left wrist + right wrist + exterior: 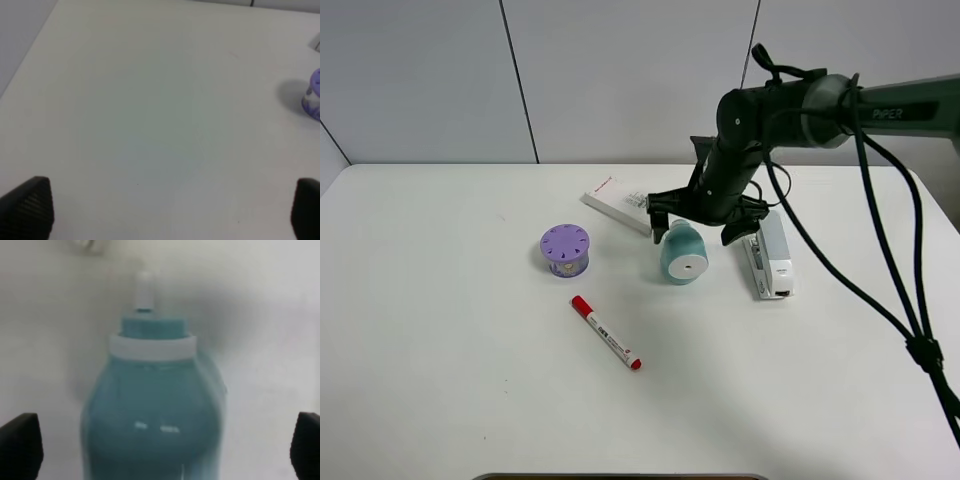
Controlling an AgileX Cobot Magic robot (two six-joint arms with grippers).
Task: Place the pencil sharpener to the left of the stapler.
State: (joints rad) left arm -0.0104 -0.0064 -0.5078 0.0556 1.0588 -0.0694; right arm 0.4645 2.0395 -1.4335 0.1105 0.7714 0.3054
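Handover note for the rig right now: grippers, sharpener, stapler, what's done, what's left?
Right gripper: open, jaws straddling the sharpener, fingertips clear of it on both sides in the wrist view.
Left gripper: open, empty, over bare table.
Sharpener lies on its side on the table, just left of the stapler, apart from it.
Done: sharpener appears placed and released.
Left: lift the right arm away without nudging it.

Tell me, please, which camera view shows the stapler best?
The exterior high view: the stapler lies whole on the table, just right of the pencil sharpener. The right wrist view is filled by the sharpener alone, and the left wrist view shows no stapler either.
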